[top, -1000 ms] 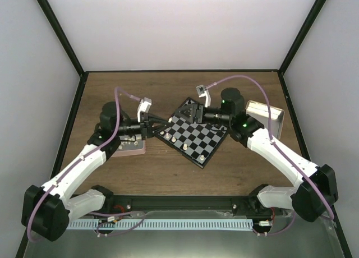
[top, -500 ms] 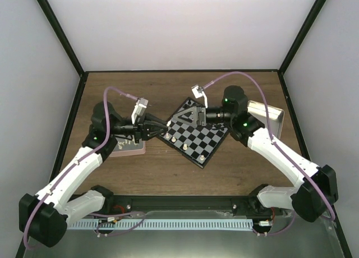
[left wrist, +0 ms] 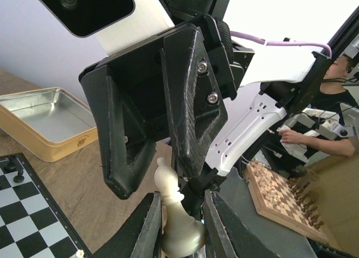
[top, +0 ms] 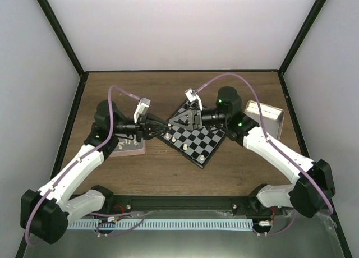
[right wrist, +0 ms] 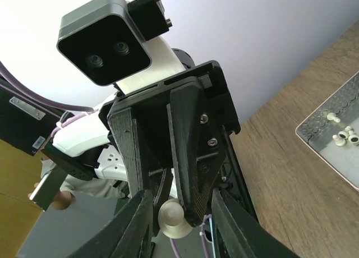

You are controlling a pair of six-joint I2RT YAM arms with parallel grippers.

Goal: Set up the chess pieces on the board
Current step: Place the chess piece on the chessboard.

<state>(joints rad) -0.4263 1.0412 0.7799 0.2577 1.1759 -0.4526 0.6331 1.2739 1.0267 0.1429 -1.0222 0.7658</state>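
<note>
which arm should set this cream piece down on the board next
Probably right: the right pincer hangs over the black-and-white checked board and straddles the head of the cream-white chess piece. The left pincer grips its base at the board's edge.

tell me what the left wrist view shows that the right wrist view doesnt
Only the left wrist view: the tan box, plus a corner of the board carrying two black pieces. Only the right wrist view: a tray with loose cream pieces lying in it. Both: the cream-white piece held in the left gripper, with the right gripper around it, jaws apart.
</note>
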